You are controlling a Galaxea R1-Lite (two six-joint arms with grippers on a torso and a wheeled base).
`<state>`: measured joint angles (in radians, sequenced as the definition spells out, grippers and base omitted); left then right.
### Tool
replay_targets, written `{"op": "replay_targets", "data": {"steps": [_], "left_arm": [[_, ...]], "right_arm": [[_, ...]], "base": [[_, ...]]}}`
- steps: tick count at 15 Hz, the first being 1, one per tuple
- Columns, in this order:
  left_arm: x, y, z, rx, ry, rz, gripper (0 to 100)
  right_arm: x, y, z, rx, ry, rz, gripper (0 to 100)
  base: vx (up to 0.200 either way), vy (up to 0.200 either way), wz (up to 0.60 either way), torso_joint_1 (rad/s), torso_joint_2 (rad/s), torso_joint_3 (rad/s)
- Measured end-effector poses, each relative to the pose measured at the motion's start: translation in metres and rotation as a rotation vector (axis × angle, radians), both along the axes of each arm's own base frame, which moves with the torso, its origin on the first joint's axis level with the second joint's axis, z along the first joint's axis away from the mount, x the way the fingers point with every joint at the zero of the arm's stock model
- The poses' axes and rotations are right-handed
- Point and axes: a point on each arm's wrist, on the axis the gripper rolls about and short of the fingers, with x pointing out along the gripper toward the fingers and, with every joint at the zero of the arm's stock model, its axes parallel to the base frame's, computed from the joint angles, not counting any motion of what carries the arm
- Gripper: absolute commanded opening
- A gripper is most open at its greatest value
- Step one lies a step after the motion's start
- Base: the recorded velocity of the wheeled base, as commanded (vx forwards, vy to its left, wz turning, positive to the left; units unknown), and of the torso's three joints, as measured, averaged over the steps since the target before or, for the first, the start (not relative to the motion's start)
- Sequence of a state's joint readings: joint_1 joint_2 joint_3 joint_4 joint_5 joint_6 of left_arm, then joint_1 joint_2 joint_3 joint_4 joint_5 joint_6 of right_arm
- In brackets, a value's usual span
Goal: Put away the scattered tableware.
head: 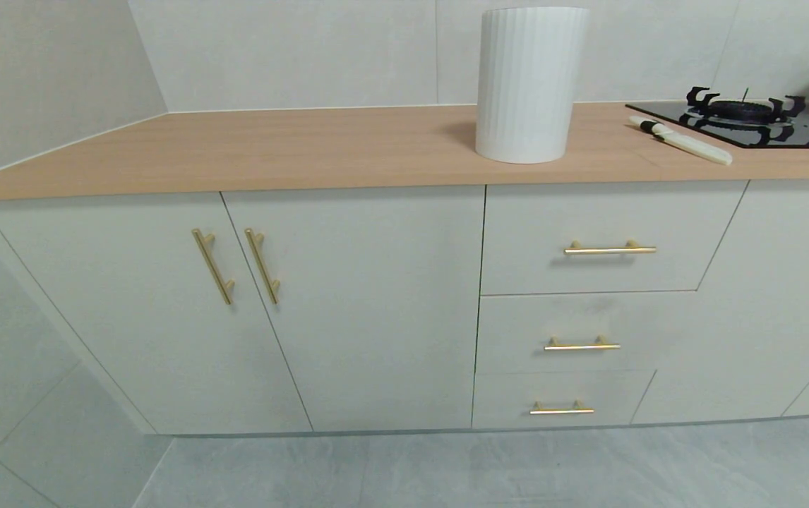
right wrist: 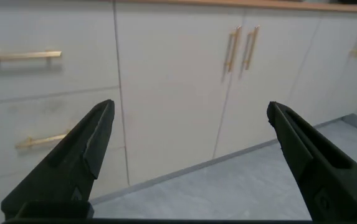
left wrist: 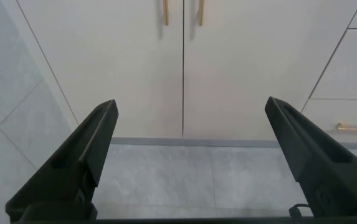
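The white knife [head: 681, 140] is seen lying on the wooden countertop [head: 270, 152], just beside the black hob [head: 743, 116] and near a ribbed white canister [head: 528, 85]. The left gripper [left wrist: 190, 109] and right gripper [right wrist: 190, 109] are held spread and empty before the cabinet fronts [head: 376, 303].

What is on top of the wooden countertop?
A white ribbed container, a white knife and a black hob. The container's walls hide whatever is inside it.

count | ribbed white canister [head: 528, 85] 1 | knife [head: 683, 141] 1 | drawers [head: 531, 219] 3 | hob [head: 743, 111] 1 | wooden countertop [head: 270, 152] 1
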<state>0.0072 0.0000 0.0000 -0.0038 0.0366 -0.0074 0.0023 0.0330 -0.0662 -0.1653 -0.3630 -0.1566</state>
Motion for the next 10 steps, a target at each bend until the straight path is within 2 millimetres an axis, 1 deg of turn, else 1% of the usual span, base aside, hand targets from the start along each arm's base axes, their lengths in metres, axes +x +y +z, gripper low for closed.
{"op": "replay_targets", "data": {"steps": [2, 3, 4, 9, 10], "left_arm": [[0.0, 0.0, 0.0, 0.0, 0.0, 0.0, 100], [0.0, 0.0, 0.0, 0.0, 0.0, 0.0, 100], [0.0, 0.0, 0.0, 0.0, 0.0, 0.0, 100], [0.0, 0.0, 0.0, 0.002, 0.0, 0.0, 100], [0.0, 0.0, 0.0, -0.001, 0.0, 0.0, 100]], "right_arm": [[0.004, 0.004, -0.018, 0.057, 0.046, 0.171, 100], [0.005, 0.005, -0.026, 0.078, 0.099, 0.217, 100], [0.005, 0.005, -0.029, 0.087, 0.122, 0.237, 100], [0.005, 0.007, -0.03, 0.085, 0.12, 0.31, 100], [0.006, 0.008, -0.034, 0.087, 0.159, 0.354, 100]], "base": [[0.0, 0.0, 0.0, 0.0, 0.0, 0.0], [0.0, 0.0, 0.0, 0.0, 0.0, 0.0], [0.0, 0.0, 0.0, 0.0, 0.0, 0.0], [0.0, 0.0, 0.0, 0.0, 0.0, 0.0], [0.0, 0.0, 0.0, 0.0, 0.0, 0.0]]}}
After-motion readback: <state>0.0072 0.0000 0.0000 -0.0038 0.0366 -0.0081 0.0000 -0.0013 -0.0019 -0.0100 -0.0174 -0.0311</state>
